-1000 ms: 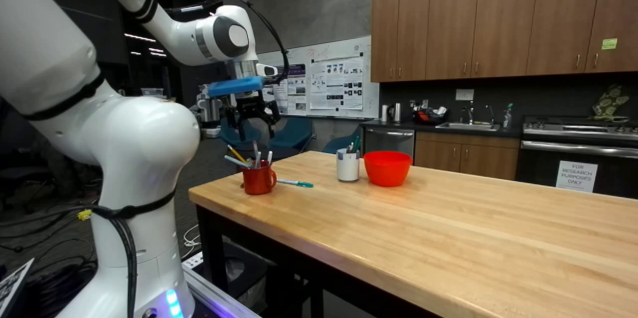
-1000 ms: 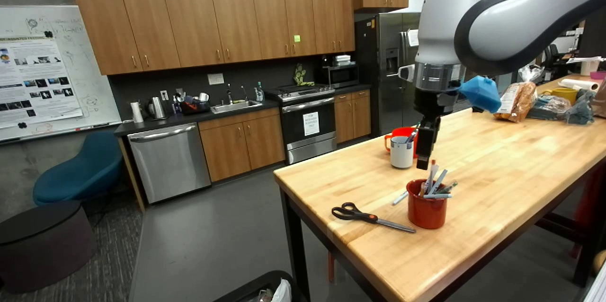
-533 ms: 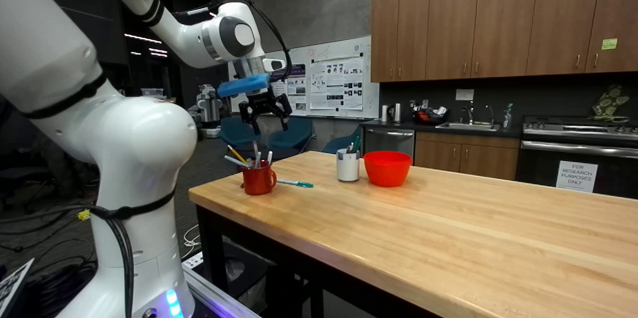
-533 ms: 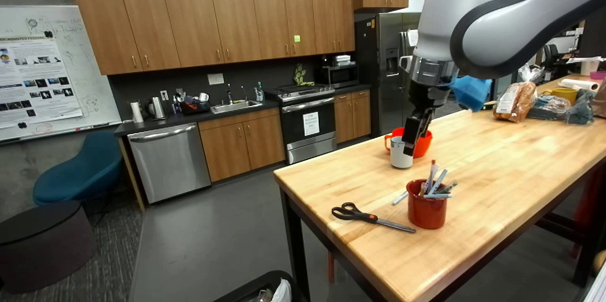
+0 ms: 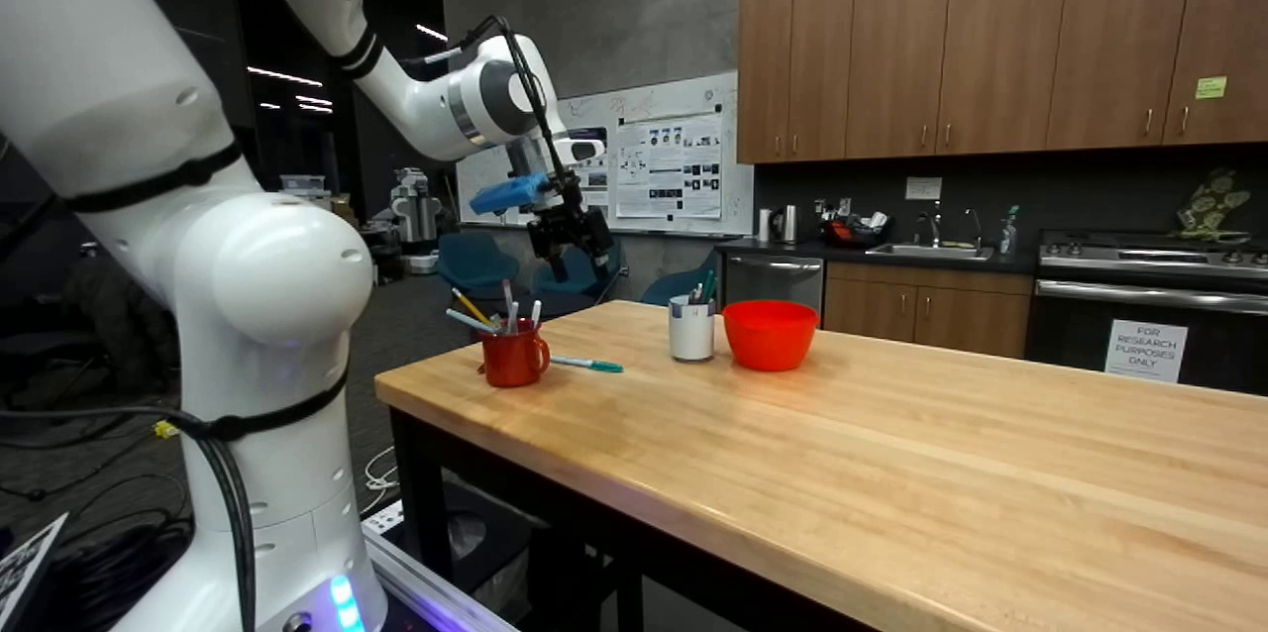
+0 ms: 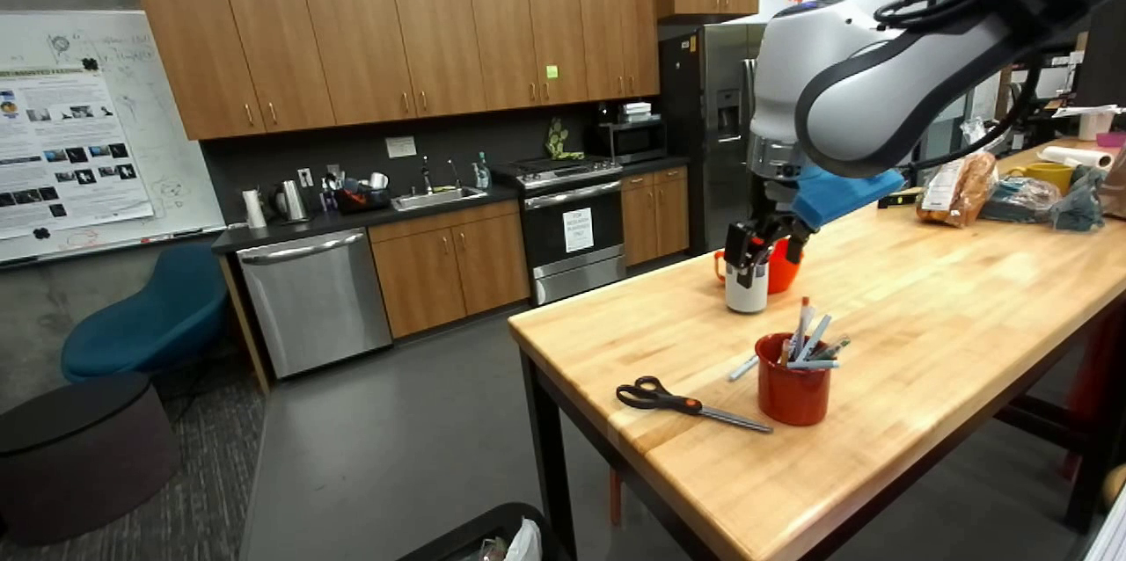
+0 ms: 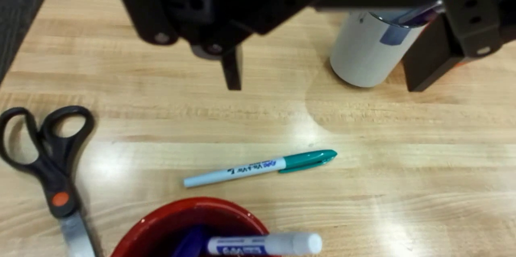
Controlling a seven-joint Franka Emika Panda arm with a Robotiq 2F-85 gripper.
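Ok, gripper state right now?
Gripper: open, holding nothing, fingers spread apart above the table.

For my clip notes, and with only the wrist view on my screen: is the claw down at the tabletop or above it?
Observer: Above it. In an exterior view the claw hangs higher than the tabletop.
Operator: The scissors run off the bottom of my picture. Where does their tip end?
Observer: Close beside the red mug, as seen in an exterior view.
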